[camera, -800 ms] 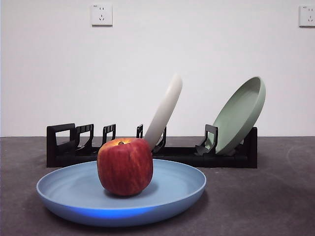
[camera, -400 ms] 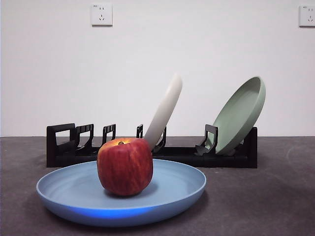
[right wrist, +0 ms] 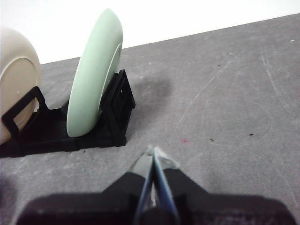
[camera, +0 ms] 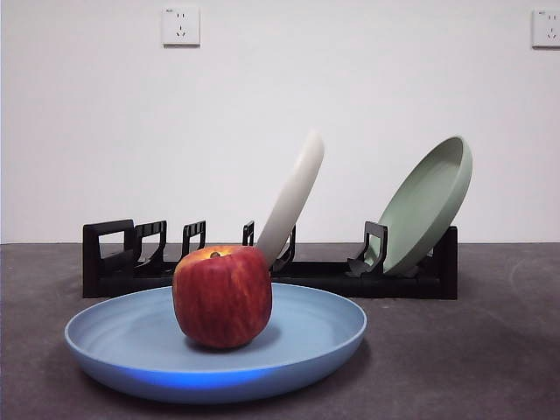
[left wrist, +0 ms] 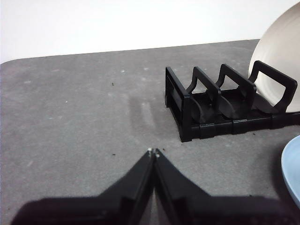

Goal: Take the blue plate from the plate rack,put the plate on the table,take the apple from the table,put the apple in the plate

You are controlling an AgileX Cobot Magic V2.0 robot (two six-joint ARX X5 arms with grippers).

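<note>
The blue plate (camera: 289, 350) lies flat on the table (camera: 472, 350) in front of the plate rack (camera: 350, 278). The red apple (camera: 221, 296) stands upright on the plate, about at its middle. A sliver of the plate's rim also shows in the left wrist view (left wrist: 291, 168). My left gripper (left wrist: 153, 152) is shut and empty, held back above bare table off the rack's handle end (left wrist: 187, 110). My right gripper (right wrist: 153, 151) is shut and empty, held back off the rack's other end (right wrist: 117, 110). Neither gripper shows in the front view.
A cream-white plate (camera: 293, 194) leans in the rack's middle slots and also shows in both wrist views (left wrist: 281, 51) (right wrist: 16, 70). A sage-green plate (camera: 429, 203) leans at the rack's right end, seen also in the right wrist view (right wrist: 93, 75). A white wall stands behind.
</note>
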